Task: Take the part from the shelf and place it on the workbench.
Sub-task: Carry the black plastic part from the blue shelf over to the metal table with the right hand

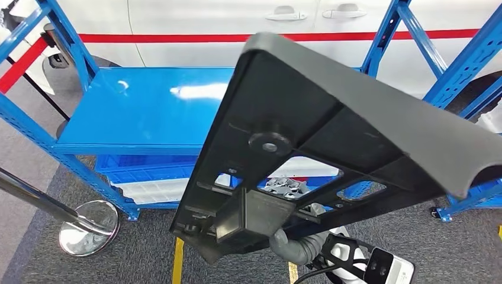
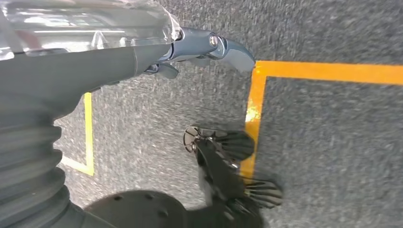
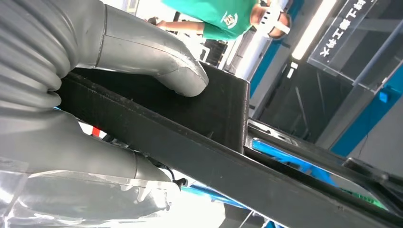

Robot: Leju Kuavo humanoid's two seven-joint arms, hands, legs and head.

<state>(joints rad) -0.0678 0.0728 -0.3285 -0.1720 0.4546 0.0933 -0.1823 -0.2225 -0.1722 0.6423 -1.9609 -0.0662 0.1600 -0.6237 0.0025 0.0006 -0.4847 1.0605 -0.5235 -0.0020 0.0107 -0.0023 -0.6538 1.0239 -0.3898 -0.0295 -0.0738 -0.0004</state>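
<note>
The part (image 1: 331, 130) is a large black plastic panel with ribs and cut-outs on its underside. It is lifted off the blue shelf (image 1: 148, 106) and tilted up close in front of me. My right hand (image 1: 289, 241) grips it from below at its near lower end. In the right wrist view the grey thumb (image 3: 157, 61) presses on one side of a black rib of the part (image 3: 223, 142), with the fingers on the other side. My left hand (image 2: 190, 47) hangs over the grey carpet, fingers apart, holding nothing.
The shelf top is bare glossy blue; blue and white crates (image 1: 148, 174) sit under it. A white car stands behind a red barrier belt. A chrome stanchion base (image 1: 89, 228) is at the near left. Yellow floor lines (image 2: 256, 104) mark the carpet. A person in green (image 3: 223, 14) stands nearby.
</note>
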